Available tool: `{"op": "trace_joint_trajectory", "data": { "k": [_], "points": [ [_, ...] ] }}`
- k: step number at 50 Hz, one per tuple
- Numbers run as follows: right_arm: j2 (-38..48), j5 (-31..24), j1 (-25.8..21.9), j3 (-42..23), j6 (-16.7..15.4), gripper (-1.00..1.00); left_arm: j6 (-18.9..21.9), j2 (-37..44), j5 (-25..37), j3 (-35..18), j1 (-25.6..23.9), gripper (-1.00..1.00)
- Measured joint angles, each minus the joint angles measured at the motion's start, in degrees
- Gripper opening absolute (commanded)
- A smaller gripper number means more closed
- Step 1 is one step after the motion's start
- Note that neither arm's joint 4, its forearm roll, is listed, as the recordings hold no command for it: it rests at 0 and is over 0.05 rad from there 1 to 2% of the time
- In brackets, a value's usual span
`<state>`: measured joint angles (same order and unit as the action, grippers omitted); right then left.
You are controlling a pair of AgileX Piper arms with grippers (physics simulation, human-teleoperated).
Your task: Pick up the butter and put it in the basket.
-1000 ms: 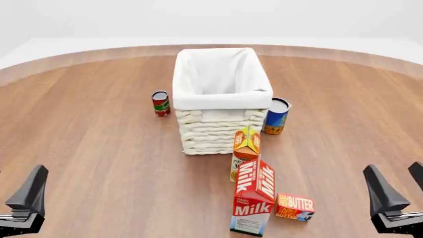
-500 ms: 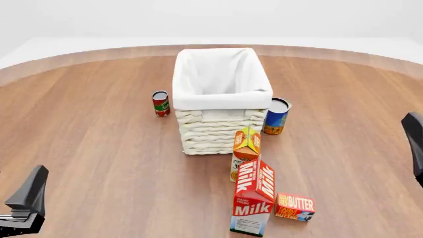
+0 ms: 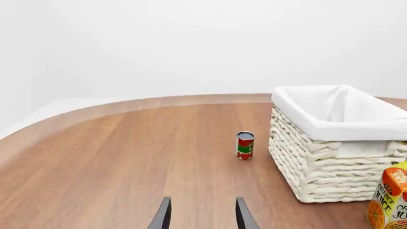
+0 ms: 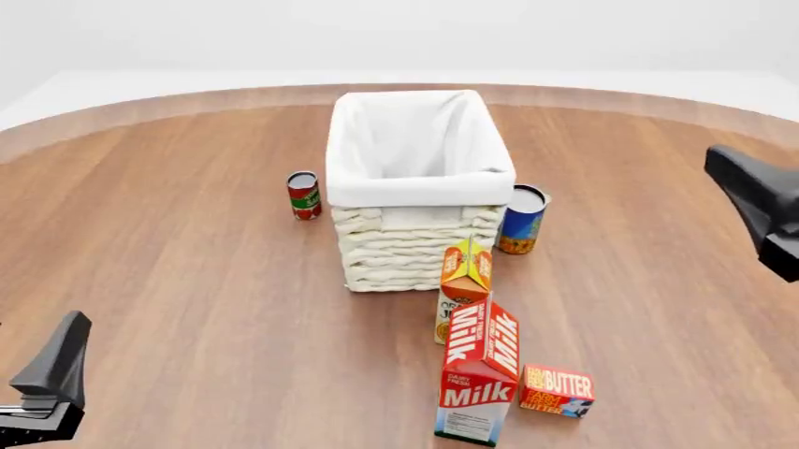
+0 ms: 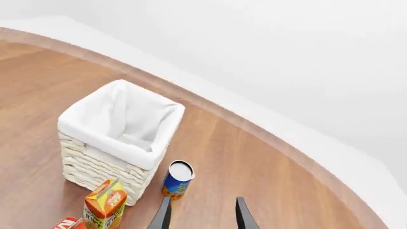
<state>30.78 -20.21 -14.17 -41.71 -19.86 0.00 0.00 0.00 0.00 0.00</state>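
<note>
**Butter box sits untouched beside the milk carton, both arms empty**

Butter is what this job is about, so I take the milk carton [image 4: 480, 369] as my landmark, standing tall near the front edge of the table [image 4: 187, 243].

Biggest thing first: the basket [image 4: 418, 210] stands behind the milk carton, toward the table's middle, its white liner open and nothing showing inside. An orange juice carton [image 4: 465, 285] stands between basket and milk, close against both. A blue can [image 4: 521, 220] sits just beside the basket's right corner, a red can [image 4: 303, 195] near its left side.

The butter [image 4: 557, 390] lies flat on the wood just to the right of the milk carton's base, nearly touching it, lettering up.

I judge it a light, stiff little carton with smooth printed faces, likely to slide if nudged. A grip from above across its narrow width looks best, coming from the open right side so the milk is not knocked over.

The right gripper [image 5: 200, 214] hangs high, well to the right of the milk carton; its fingers stand parted with nothing between them. The left gripper [image 3: 200, 214] sits low, far to the left, likewise spread and empty.
</note>
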Motion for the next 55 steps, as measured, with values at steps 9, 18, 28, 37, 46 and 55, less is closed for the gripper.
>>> {"op": "trace_joint_trajectory", "data": {
  "k": [9, 18, 28, 37, 46, 55],
  "points": [
    [5.1, -5.4, -3.3, -5.2, -3.7, 1.0, 0.0, 0.0, 0.0, 0.0, 0.0, 1.0],
    [8.7, -11.4, -8.5, -8.1, -4.0, 1.0, 0.0, 0.0, 0.0, 0.0, 0.0, 1.0],
    [11.7, -17.2, -12.5, -9.9, -4.7, 1.0, 0.0, 0.0, 0.0, 0.0, 0.0, 1.0],
    [13.1, -22.2, -15.7, -10.7, -5.8, 1.0, 0.0, 0.0, 0.0, 0.0, 0.0, 1.0],
    [13.5, -25.2, -18.1, -8.6, -6.9, 1.0, 0.0, 0.0, 0.0, 0.0, 0.0, 1.0],
    [13.9, -26.8, -19.6, -4.7, -7.8, 1.0, 0.0, 0.0, 0.0, 0.0, 0.0, 1.0]
  ]
}}
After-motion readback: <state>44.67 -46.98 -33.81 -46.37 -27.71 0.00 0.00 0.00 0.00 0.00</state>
